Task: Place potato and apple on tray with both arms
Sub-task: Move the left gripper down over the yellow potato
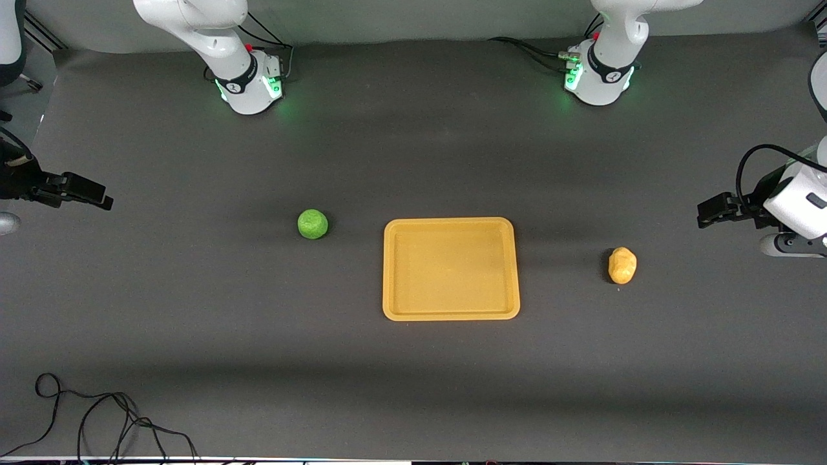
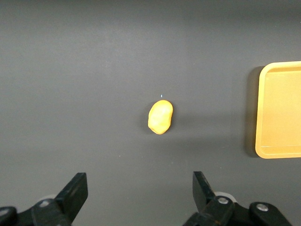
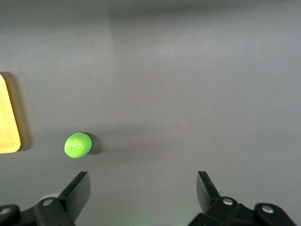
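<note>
Both arms cut off at edges; tray (image 1: 451,313) bare.

The front view looks steeply down from high across the table, the arm bases along its top edge. Each wrist view looks down closer: the left shares the potato (image 2: 160,117) and tray (image 2: 282,113), the right the apple (image 3: 77,145).

You see white jointed arms (image 1: 213,32), green-lit bases (image 1: 597,81), black cables, black two-finger grippers (image 2: 138,193) with silver screws.
</note>
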{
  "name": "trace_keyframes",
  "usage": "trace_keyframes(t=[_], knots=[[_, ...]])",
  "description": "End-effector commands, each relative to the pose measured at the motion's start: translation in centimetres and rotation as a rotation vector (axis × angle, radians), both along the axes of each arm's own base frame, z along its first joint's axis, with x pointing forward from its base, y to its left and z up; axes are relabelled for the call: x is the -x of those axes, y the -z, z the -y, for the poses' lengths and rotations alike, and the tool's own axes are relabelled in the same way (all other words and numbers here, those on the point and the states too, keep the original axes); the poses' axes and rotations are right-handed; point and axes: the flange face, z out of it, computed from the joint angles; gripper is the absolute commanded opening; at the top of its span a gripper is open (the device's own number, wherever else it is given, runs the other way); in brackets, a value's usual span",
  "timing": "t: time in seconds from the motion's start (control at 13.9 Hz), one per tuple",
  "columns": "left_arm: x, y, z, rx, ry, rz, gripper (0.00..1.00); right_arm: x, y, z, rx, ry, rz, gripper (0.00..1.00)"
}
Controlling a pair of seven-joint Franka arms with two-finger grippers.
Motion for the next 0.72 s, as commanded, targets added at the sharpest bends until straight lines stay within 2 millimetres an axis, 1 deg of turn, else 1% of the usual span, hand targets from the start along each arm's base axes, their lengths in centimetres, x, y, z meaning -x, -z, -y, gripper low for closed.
trace_keyframes(t=[0.0, 0.07, 0.22, 0.29, 0.5, 0.57, 0.65], knots=[[0.2, 0.4, 0.0, 0.001, 0.008, -0.013, 0.99, 0.5, -0.3, 0.1, 0.013, -0.012, 0.004, 1.0], [0.2, 0.9, 0.1, 0.003, 0.009, -0.012, 0.99, 0.5, -0.2, 0.0, 0.018, -0.013, 0.002, 1.0], [0.2, 0.5, 1.0, 0.002, 0.014, 0.01, 0.99, 0.4, 0.0, 0.0, 0.026, -0.018, 0.0, 1.0], [0.5, 0.0, 0.9, 0.002, 0.014, 0.017, 0.99, 0.4, 0.0, 0.0, 0.026, -0.03, 0.0, 1.0], [0.6, 0.2, 0.9, 0.003, 0.017, 0.014, 0.99, 0.3, 0.1, 0.2, 0.022, -0.093, 0.001, 1.0], [0.5, 0.6, 0.9, 0.003, 0.017, 0.014, 0.99, 0.3, 0.0, 0.2, 0.022, -0.093, 0.004, 1.0], [0.6, 2.0, 0.9, 0.003, 0.019, 0.011, 0.99, 0.3, 0.0, 0.1, 0.022, -0.095, 0.002, 1.0]])
